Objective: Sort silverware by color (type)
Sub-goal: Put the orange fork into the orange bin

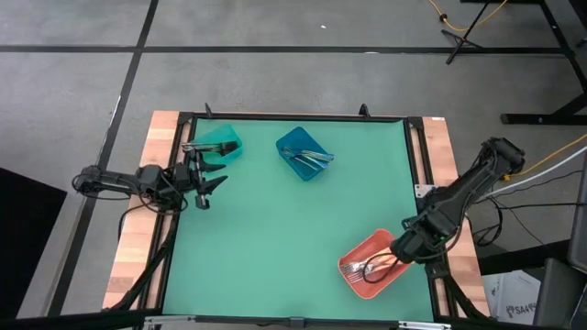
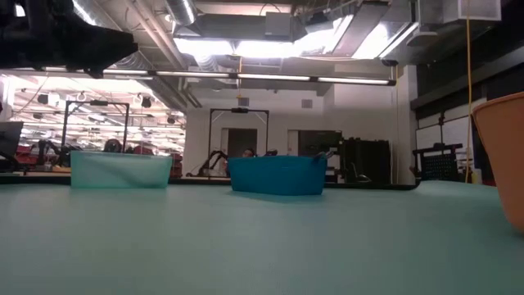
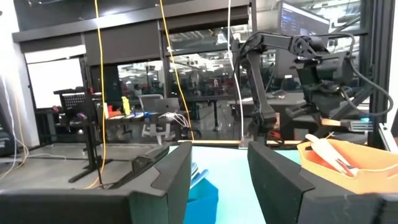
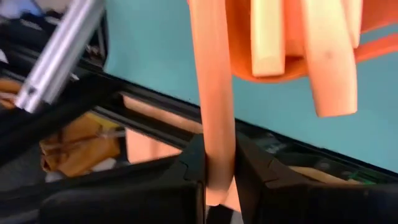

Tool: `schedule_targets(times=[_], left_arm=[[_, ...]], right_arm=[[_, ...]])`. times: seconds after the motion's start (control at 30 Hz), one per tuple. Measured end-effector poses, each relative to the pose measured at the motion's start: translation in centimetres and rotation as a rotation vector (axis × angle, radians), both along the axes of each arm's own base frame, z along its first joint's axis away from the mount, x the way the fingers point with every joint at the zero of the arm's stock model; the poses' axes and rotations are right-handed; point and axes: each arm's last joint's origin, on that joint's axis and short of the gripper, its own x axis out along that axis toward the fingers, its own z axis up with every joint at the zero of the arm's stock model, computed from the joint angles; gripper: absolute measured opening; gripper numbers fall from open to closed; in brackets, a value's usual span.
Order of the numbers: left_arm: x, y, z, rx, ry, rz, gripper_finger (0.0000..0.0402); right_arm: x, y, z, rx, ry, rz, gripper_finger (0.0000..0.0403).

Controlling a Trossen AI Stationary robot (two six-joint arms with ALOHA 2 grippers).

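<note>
A coral-red bin (image 1: pixel 367 270) near the table's right near corner holds several forks (image 1: pixel 371 267), silver ones. My right gripper (image 1: pixel 402 247) is shut on an orange utensil handle. The blue bin (image 1: pixel 302 153) at the far middle holds several forks (image 1: pixel 314 158). A teal bin (image 1: pixel 220 144) stands at the far left. My left gripper (image 1: pixel 204 176) hovers open just beside the teal bin's near side, level and pointing toward the table's right. In the left wrist view, the left gripper (image 3: pixel 217 186) is empty. My right gripper pinches the orange utensil handle between its two fingers. It comes slanting down from the table's right side to above the coral-red bin's right end. The bin stands on the mat.
A green mat (image 1: pixel 275 238) covers the table inside a black frame, with wooden strips at the left and right edges. The mat's middle and near left hold nothing. In the low view the teal bin (image 2: pixel 120 170) and blue bin (image 2: pixel 277 174) stand far off, and the coral-red bin (image 2: pixel 501 156) is close at the right.
</note>
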Motion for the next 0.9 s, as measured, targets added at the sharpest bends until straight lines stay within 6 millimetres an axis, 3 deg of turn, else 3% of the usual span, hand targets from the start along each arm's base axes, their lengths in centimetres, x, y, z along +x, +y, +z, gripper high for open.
schedule_targets(times=[0.3, 0.6, 0.9], left_arm=[[0.0, 0.0, 0.0, -0.004, -0.001, -0.001, 0.0151], [0.0, 0.0, 0.0, -0.01, -0.002, -0.004, 0.0151], [0.0, 0.0, 0.0, -0.011, -0.001, -0.004, 0.0151]], right_arm=[[0.9, 0.8, -1.8, -0.042, 0.047, 0.101, 0.0037], [1.4, 1.5, -3.4, -0.062, 0.177, 0.093, 0.0037], [3.2, -0.1, -3.6, -0.048, 0.239, -0.075, 0.0037]])
